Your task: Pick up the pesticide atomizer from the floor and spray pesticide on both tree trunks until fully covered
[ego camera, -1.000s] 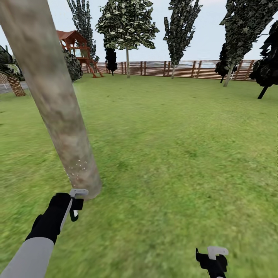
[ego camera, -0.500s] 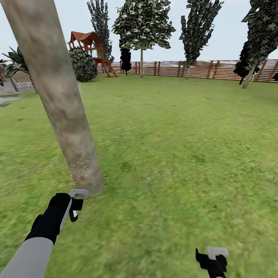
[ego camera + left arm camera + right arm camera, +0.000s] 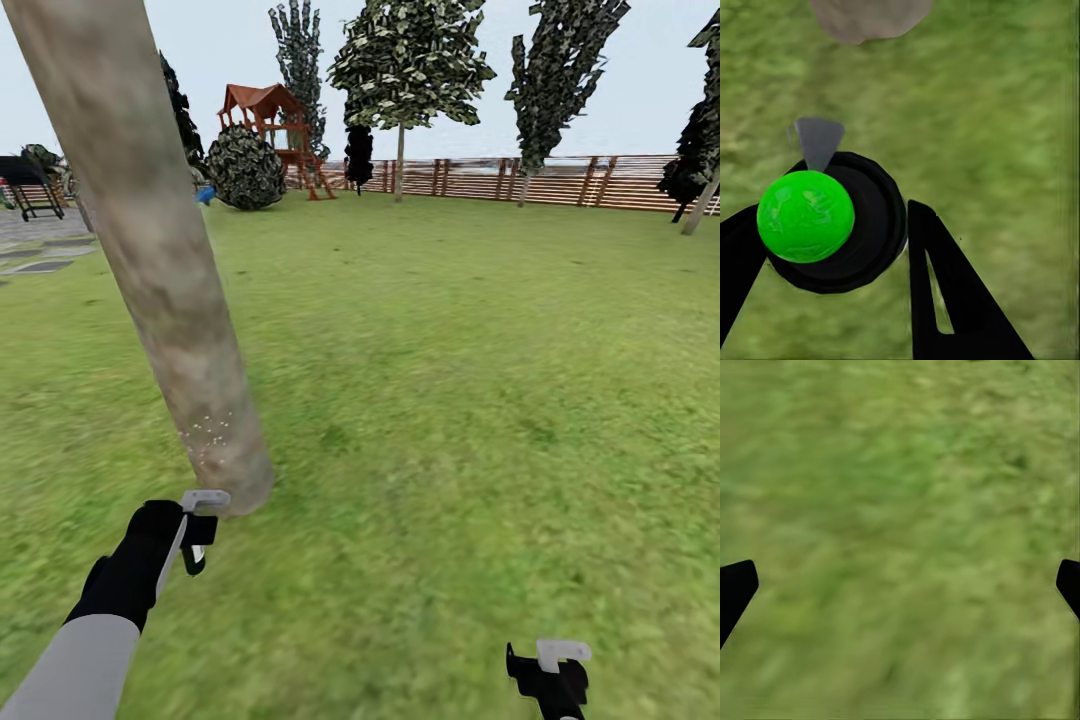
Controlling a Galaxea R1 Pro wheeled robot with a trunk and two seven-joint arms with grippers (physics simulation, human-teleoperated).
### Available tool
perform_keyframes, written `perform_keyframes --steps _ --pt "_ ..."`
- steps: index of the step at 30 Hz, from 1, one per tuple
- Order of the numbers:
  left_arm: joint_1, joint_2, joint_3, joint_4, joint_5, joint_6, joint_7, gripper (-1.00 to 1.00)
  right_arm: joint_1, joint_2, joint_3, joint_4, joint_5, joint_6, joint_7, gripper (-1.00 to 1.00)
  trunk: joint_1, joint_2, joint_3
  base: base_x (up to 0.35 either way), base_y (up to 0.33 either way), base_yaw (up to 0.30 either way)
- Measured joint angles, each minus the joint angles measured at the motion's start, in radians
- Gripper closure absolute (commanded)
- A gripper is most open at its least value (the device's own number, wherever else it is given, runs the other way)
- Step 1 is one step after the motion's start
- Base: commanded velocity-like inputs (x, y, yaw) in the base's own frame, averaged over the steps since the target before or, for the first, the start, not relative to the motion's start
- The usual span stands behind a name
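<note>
Where the left hand (image 3: 196,530) hangs just beside the foot of the thick grey-beige mottled tree trunk (image 3: 150,250), the tiny dark bottle-shaped pesticide atomizer (image 3: 193,553) is gripped between its black fingers (image 3: 945,292); in the left wrist view its round top (image 3: 805,216) is rendered bright green. Fine whitish pesticide specks (image 3: 208,435) are scattered low on the trunk. The right hand (image 3: 552,672) is held low over the blurry green grass floor (image 3: 470,400), fingers spread wide and empty. A brown horizontal-slat wooden fence (image 3: 560,180) is seen beyond.
</note>
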Motion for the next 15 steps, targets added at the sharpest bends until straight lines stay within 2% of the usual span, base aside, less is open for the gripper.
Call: perform_keyframes --steps 8,12,15 --pt "0.000 0.000 -0.001 0.000 -0.001 0.010 -0.003 1.00 0.000 0.000 0.000 -0.001 0.000 0.000 0.000 -1.00 0.000 0.000 0.000 0.205 -0.211 0.001" --pt "0.000 0.007 -0.003 0.000 -0.002 0.015 -0.004 1.00 0.000 0.000 0.000 0.000 0.000 0.000 0.000 -1.00 0.000 0.000 0.000 0.055 -0.046 0.008" --pt "0.001 0.006 -0.003 0.001 0.003 0.016 -0.006 1.00 0.000 0.000 0.000 0.000 0.000 0.000 0.000 -1.00 0.000 0.000 -0.001 0.006 -0.005 0.153"
